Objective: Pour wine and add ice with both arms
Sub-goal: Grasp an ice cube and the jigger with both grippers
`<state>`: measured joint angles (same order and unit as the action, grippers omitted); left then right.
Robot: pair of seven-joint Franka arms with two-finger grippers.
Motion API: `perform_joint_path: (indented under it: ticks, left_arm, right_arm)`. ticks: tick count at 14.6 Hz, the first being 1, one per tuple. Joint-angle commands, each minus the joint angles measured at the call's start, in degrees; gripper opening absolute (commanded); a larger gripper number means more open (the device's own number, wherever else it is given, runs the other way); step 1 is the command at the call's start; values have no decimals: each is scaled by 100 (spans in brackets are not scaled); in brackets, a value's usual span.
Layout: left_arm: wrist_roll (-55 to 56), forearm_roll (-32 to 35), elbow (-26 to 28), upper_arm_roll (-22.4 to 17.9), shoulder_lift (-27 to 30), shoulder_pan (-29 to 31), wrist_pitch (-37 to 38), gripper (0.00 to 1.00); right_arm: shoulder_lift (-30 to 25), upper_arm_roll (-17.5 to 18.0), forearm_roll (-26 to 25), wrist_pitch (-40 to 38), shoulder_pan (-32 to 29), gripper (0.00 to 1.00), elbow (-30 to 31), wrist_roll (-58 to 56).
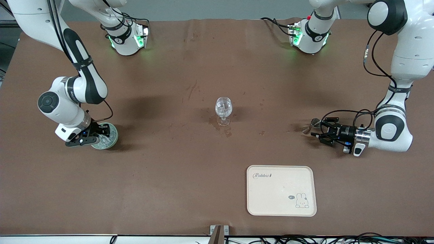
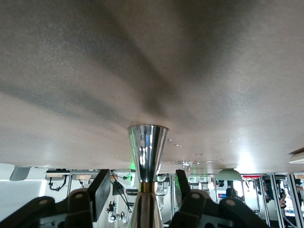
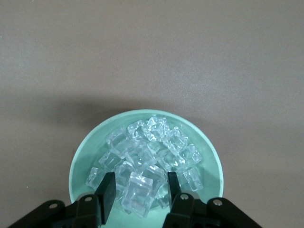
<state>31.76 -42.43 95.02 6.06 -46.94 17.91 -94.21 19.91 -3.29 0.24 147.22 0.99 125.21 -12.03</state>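
Note:
A pale green bowl (image 1: 109, 138) near the right arm's end of the table holds several pieces of clear ice (image 3: 151, 151). My right gripper (image 1: 101, 134) hangs low over the bowl, open, with its fingers on either side of one ice cube (image 3: 141, 191) and a gap on each side. A clear stemmed glass (image 1: 223, 109) stands at mid table. A shiny metal jigger (image 1: 310, 126) stands toward the left arm's end. My left gripper (image 1: 319, 132) is open, its fingers on either side of the jigger's (image 2: 147, 152) waist without touching it.
A cream tray (image 1: 281, 190) with a rabbit print lies nearer the front camera than the glass, toward the left arm's end. A small wet stain (image 1: 226, 131) marks the brown table (image 1: 169, 176) beside the glass foot.

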Motion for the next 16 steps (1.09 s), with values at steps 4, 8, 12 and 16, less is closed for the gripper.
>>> perform_joint_path:
  ticks: [4,8,12,16]
  left_arm:
    - [120,-108,51,27,44,-7,271,52]
    - [120,-160,43,27,10,-33,271,48]
    - [129,-240,34,27,-43,-42,271,44]
    - [155,-240,16,27,-43,-51,271,39]
  right_arm:
    - [-40,4,117,88,-3,47,179,-98]
    - [-31,4,117,97,-3,41,179,-98]
    - [21,4,117,149,-3,41,179,-98]
    - [48,4,117,176,6,37,179,-98]
